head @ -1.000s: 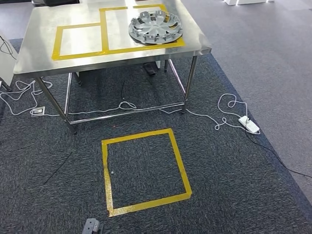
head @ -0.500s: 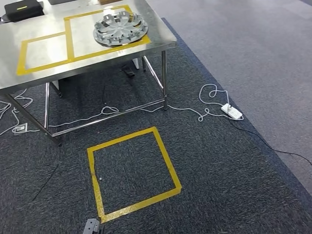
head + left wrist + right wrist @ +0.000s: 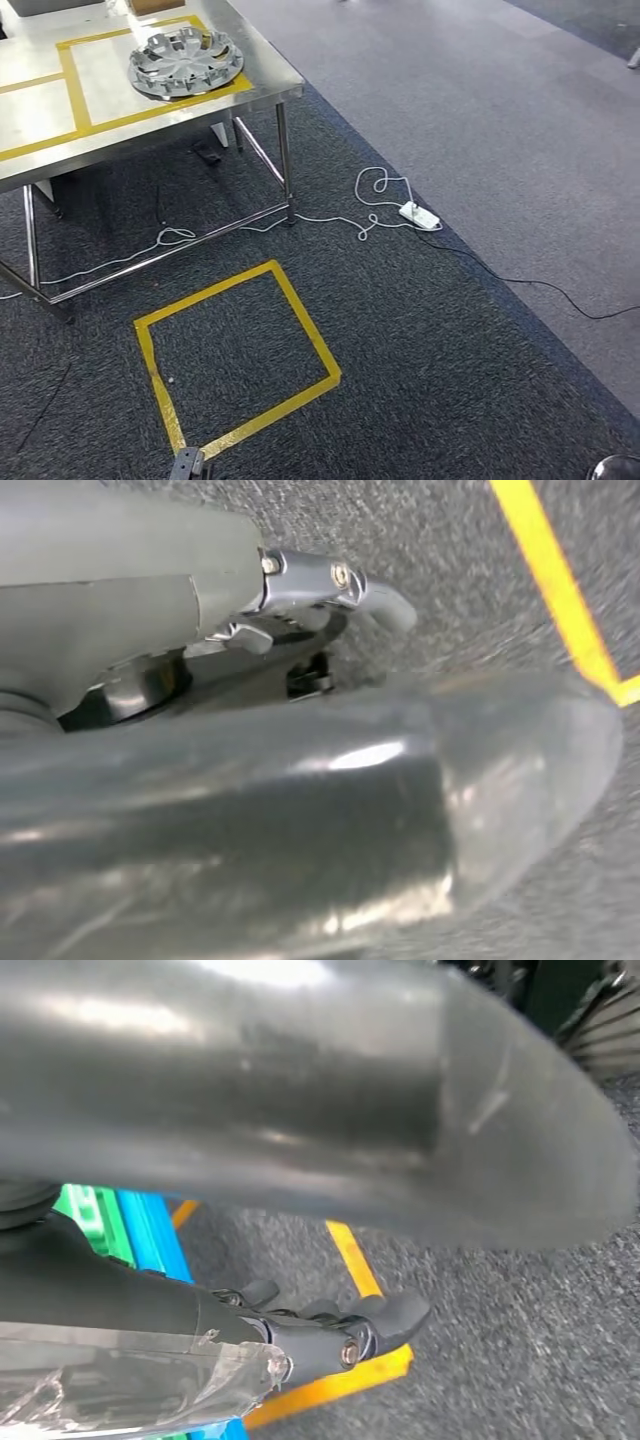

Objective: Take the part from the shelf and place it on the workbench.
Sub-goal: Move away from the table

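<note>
A silver wheel cover [image 3: 185,62] lies on the steel workbench [image 3: 264,65] at the upper left of the head view, inside a yellow-taped rectangle. My left hand [image 3: 317,590] hangs beside my body over the dark carpet, its fingers [image 3: 377,595] stretched out and holding nothing. Its thick thumb [image 3: 377,800] blurs across the left wrist view. My right hand [image 3: 340,1335] also hangs over the carpet, with its fingers [image 3: 392,1315] extended and nothing in them.
A yellow tape square [image 3: 234,355] marks the carpet in front of the workbench. White cable runs under the table to a power strip [image 3: 420,214], and a black cable [image 3: 543,290] trails right. Blue and green bars [image 3: 128,1225] stand near my right hand.
The whole picture has slid left, so the camera has turned right. The table, the wheel cover and the floor square keep their places relative to each other.
</note>
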Tool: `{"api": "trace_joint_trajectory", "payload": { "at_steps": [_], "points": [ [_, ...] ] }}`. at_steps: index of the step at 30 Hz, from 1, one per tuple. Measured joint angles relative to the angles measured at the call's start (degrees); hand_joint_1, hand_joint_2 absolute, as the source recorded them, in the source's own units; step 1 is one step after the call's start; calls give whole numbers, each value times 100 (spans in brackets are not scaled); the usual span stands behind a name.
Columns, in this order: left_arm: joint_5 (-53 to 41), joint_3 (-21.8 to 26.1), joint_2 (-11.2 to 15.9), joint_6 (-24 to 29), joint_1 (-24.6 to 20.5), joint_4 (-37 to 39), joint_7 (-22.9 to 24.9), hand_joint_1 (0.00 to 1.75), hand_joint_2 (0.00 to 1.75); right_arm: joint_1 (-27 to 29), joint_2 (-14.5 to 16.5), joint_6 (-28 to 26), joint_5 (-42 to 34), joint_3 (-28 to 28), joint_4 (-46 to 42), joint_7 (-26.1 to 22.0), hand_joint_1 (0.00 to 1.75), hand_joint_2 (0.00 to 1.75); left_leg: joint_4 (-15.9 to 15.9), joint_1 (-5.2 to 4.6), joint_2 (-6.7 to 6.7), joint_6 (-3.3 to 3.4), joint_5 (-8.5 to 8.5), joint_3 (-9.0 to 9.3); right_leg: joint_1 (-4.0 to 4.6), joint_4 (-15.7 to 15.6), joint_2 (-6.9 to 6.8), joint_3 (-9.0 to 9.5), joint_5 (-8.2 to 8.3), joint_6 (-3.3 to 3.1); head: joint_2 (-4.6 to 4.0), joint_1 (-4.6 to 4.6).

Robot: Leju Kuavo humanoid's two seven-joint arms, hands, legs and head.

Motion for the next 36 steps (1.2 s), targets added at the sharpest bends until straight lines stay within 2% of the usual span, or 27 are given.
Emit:
{"api": "trace_joint_trajectory", "payload": {
  "at_steps": [2,3,4,6,8,9,11,12,14,15,16,17,18,19,20,22,24,25,26,27,29,30,31,32,33,34,36],
  "points": [
    [1,1,2,1,26,0,3,0,0,-17,0,1,0,0,0,-1,0,0,1,-1,195,0,11,-27,-32,729,-165,-256,-367,70,0,8],
    [1,2,3,2,31,0,3,0,0,-14,-1,1,0,-1,0,-1,0,0,3,0,286,-5,16,-37,-49,839,-194,-245,-404,94,0,9],
    [1,2,2,2,31,0,3,0,0,-7,-2,1,0,-1,0,-1,0,0,4,2,369,-13,18,-40,-64,707,-222,-109,-342,112,0,9],
    [0,2,1,1,29,-1,3,0,0,-7,-8,1,0,-2,-1,-1,0,0,15,2,521,-54,10,-30,-74,-93,-419,439,-95,129,0,11],
    [0,2,4,1,27,-1,3,0,0,-28,-10,1,1,-1,-1,-2,0,0,39,-22,640,-121,-12,-15,-67,-720,-612,830,66,67,0,-4],
    [0,2,7,1,24,-1,3,0,0,-35,-10,1,2,0,0,-2,0,0,46,-36,687,-154,-15,-11,-58,-809,-641,869,81,16,0,-13],
    [0,2,6,2,12,0,3,0,0,-26,-13,1,1,0,0,-3,0,0,44,-34,779,-211,-12,-2,-51,-806,-510,831,122,-87,0,-23],
    [0,2,3,1,4,0,3,0,0,-19,-15,1,1,0,0,-3,0,0,70,-23,722,-248,-50,-8,-56,-812,-448,813,140,-126,0,-25],
    [0,2,-2,1,-1,0,3,0,0,-25,-16,1,0,-1,0,-2,0,0,397,6,424,-312,-317,-141,-81,-827,-312,776,186,-204,0,-36],
    [0,2,-1,1,1,0,3,0,0,-35,-16,1,0,-1,0,-2,0,0,745,19,232,-332,-531,-288,-86,-828,-239,747,205,-224,0,-43],
    [0,2,1,1,7,0,3,0,0,-44,-16,1,0,-1,0,-2,0,0,1155,25,124,-337,-738,-473,-88,-828,-158,717,225,-235,0,-46],
    [0,2,4,2,12,0,4,0,0,-46,-16,1,0,0,0,-3,0,0,1507,27,75,-337,-875,-635,-88,-828,-71,688,245,-235,0,-44],
    [0,2,7,1,14,0,4,0,0,-39,-16,1,0,0,0,-3,0,0,1698,29,56,-333,-902,-727,-90,-827,23,663,266,-225,0,-44],
    [0,2,8,1,13,0,5,0,0,-29,-16,1,0,0,0,-3,0,0,1667,33,43,-325,-812,-712,-94,-827,116,645,287,-209,0,-43],
    [0,2,8,1,11,0,6,0,0,-22,-16,1,0,0,0,-3,0,0,1412,40,16,-317,-629,-584,-101,-826,209,631,308,-187,0,-42],
    [0,2,5,2,3,0,6,0,0,-24,-16,1,0,0,0,-3,0,0,615,77,-227,-312,-267,-180,-111,-812,385,598,346,-127,0,-49],
    [0,2,1,2,-4,0,6,0,0,-33,-16,1,0,0,0,-3,0,0,142,101,-454,-295,-149,36,-113,-809,523,549,391,-56,1,-59],
    [0,2,-1,2,-6,0,6,0,0,-26,-16,1,0,0,0,-3,0,0,87,94,-470,-268,-156,48,-117,-827,583,528,419,-12,1,-63],
    [0,2,-2,2,-7,0,7,0,0,-9,-16,1,0,0,0,-3,0,0,89,89,-407,-225,-136,40,-134,-858,637,507,451,32,1,-65],
    [0,2,-3,2,-12,0,7,0,0,13,-17,1,0,0,0,-3,0,0,80,84,-339,-176,-111,40,-140,-859,592,487,459,62,0,-67],
    [-10,2,-10,1,-11,0,12,0,0,27,-18,1,4,0,0,2,0,0,61,83,-184,-90,-69,36,-122,-584,272,340,279,92,0,-23],
    [-31,2,-12,1,-2,0,25,0,0,13,-18,-2,15,0,0,12,0,0,62,70,-96,-67,-62,29,-108,-248,57,196,80,94,0,2],
    [-59,1,-13,3,12,0,45,0,0,-5,-17,-4,34,0,0,30,0,0,63,55,-1,-53,-62,22,-100,167,-81,16,-145,101,0,22],
    [-87,-1,-13,8,24,0,68,0,0,-19,-17,-9,59,0,0,50,0,0,64,40,99,-48,-61,15,-100,555,-146,-142,-324,108,0,27],
    [-108,-4,-14,13,30,0,89,0,0,-21,-16,-15,85,-1,0,74,0,0,65,30,196,-46,-61,9,-100,796,-174,-219,-412,109,0,27],
    [-120,-8,-14,18,31,0,103,0,0,-15,-16,-22,108,-1,0,92,0,0,66,23,282,-47,-62,8,-98,814,-190,-180,-394,104,0,28],
    [-128,-16,-19,22,27,0,121,0,0,-7,-17,-37,138,-2,0,110,0,0,68,16,436,-62,-73,23,-77,182,-312,257,-126,68,0,29]
  ]
}}
